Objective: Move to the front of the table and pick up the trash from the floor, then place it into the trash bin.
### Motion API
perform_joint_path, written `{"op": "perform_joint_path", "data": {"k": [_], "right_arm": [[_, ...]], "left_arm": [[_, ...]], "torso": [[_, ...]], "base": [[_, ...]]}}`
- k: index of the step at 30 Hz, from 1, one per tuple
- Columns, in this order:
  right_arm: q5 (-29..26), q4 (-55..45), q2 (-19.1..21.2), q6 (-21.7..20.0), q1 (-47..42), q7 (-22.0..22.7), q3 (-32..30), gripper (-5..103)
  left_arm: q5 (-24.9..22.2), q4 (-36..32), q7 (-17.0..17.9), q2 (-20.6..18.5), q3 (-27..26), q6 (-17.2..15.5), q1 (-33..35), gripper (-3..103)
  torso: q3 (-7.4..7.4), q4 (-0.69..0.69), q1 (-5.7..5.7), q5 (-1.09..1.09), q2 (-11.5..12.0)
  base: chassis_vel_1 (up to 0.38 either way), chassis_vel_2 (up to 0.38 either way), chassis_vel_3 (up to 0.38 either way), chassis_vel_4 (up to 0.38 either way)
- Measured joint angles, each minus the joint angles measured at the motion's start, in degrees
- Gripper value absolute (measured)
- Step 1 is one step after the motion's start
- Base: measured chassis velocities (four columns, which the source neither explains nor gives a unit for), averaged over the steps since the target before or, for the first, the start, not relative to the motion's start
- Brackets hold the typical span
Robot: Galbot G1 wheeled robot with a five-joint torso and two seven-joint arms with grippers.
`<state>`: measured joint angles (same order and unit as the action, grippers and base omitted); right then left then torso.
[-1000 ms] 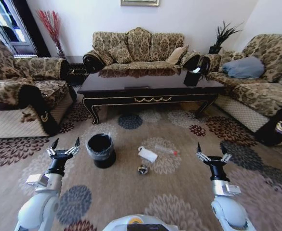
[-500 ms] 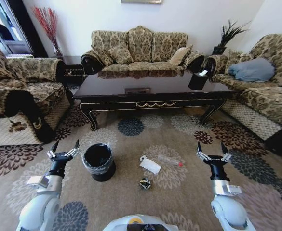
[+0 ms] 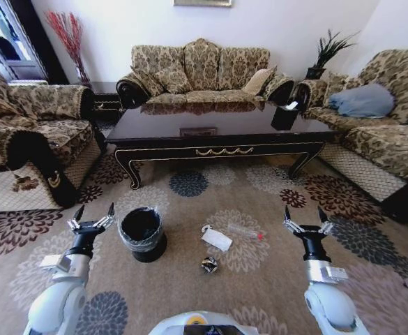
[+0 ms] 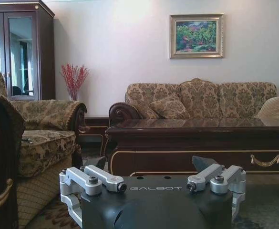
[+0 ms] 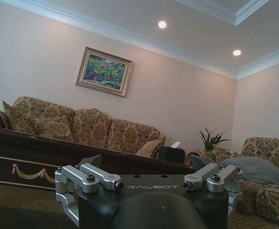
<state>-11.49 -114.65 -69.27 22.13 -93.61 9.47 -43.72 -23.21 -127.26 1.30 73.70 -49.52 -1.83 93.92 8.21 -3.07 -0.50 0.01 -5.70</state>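
Carpet (image 3: 259, 279) holds trash (image 3: 216, 239) beside trash bin (image 3: 141, 234).

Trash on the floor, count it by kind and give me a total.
Paper piece: 1
Plastic bottle: 1
Dark ball: 1
Total: 3, all on the carpet between the bin and the right tool.
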Motion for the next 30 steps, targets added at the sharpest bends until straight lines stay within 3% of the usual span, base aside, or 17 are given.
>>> {"op": "perform_joint_path", "data": {"k": [9, 12, 14, 16, 17, 19, 20, 21, 22, 23, 26, 30], "right_arm": [[0.01, 0.17, 0.04, 1.25, 0.2, -0.41, -0.17, 100], [0.48, -0.02, 0.11, 1.06, 0.1, 0.12, -0.44, 100], [0.54, -0.03, 0.12, 1.03, 0.07, 0.2, -0.45, 100], [0.83, -0.07, 0.17, 1.04, -0.15, 0.34, -0.46, 100], [0.83, -0.07, 0.17, 1.04, -0.15, 0.34, -0.46, 100], [0.9, -0.18, 0.13, 1.1, -0.34, 0.32, -0.41, 100], [0.98, -0.27, 0.06, 1.16, -0.42, 0.29, -0.35, 100], [1.21, -0.36, 0.0, 1.28, -0.49, 0.24, -0.25, 100], [1.32, -0.37, -0.02, 1.39, -0.58, 0.15, -0.18, 100], [1.32, -0.37, -0.02, 1.39, -0.58, 0.15, -0.18, 100], [1.7, -0.36, -0.07, 1.8, -0.84, -0.17, 0.0, 100], [1.91, -0.34, -0.16, 2.02, -0.99, -0.34, 0.17, 100]], "left_arm": [[0.51, -1.46, 0.19, -0.39, -0.24, -0.16, 0.27, 100], [-2.2, -3.37, 2.01, -1.23, 0.26, -4.33, 0.77, 100], [-2.53, -3.69, 2.49, -1.56, 0.35, -5.23, 0.9, 100], [-5.46, -5.74, 8.65, -4.08, 0.86, -12.13, 1.4, 100], [-5.46, -5.74, 8.65, -4.08, 0.86, -12.13, 1.4, 100], [-12.31, -7.55, 15.42, -5.93, 1.13, -19.83, 1.44, 100], [-18.24, -8.69, 19.7, -7.01, 1.29, -25.38, 1.27, 100], [-28.4, -10.36, 26.87, -8.44, 1.28, -33.46, 0.38, 100], [-33.75, -11.05, 31.24, -9.24, 1.17, -37.13, -0.3, 100], [-33.75, -11.05, 31.24, -9.24, 1.17, -37.13, -0.3, 100], [-39.05, -10.37, 37.12, -11.15, 1.24, -40.91, -2.11, 100], [-40.02, -7.54, 37.65, -12.33, 2.45, -41.32, -3.33, 100]], "torso": [[0.02, 0.01, -0.02, -0.01, 0.01], [0.04, 0.0, -0.05, -0.02, 0.01], [0.04, 0.0, -0.05, -0.02, 0.01], [-0.01, 0.01, -0.01, -0.01, 0.0], [-0.01, 0.01, -0.01, -0.01, 0.0], [-0.02, 0.0, 0.0, 0.01, 0.0], [-0.01, 0.0, 0.0, 0.01, 0.0], [-0.02, 0.0, 0.0, -0.01, 0.0], [-0.01, 0.0, 0.0, 0.01, 0.0], [-0.01, 0.0, 0.0, 0.01, 0.0], [0.0, -0.01, -0.01, -0.01, 0.0], [0.0, 0.0, -0.01, -0.02, 0.0]], "base": [[-0.141, 0.142, 0.142, -0.156], [-0.085, 0.104, 0.095, -0.093], [-0.065, 0.052, 0.031, -0.072], [0.0, 0.0, 0.0, 0.0], [0.0, 0.0, 0.0, 0.0], [0.043, -0.053, -0.04, 0.04], [0.0, 0.0, 0.0, 0.0], [0.0, 0.0, 0.0, 0.0], [0.0, 0.0, 0.0, 0.0], [0.0, 0.0, 0.0, 0.0], [0.0, 0.0, 0.0, 0.0], [0.0, 0.0, 0.0, 0.0]]}}
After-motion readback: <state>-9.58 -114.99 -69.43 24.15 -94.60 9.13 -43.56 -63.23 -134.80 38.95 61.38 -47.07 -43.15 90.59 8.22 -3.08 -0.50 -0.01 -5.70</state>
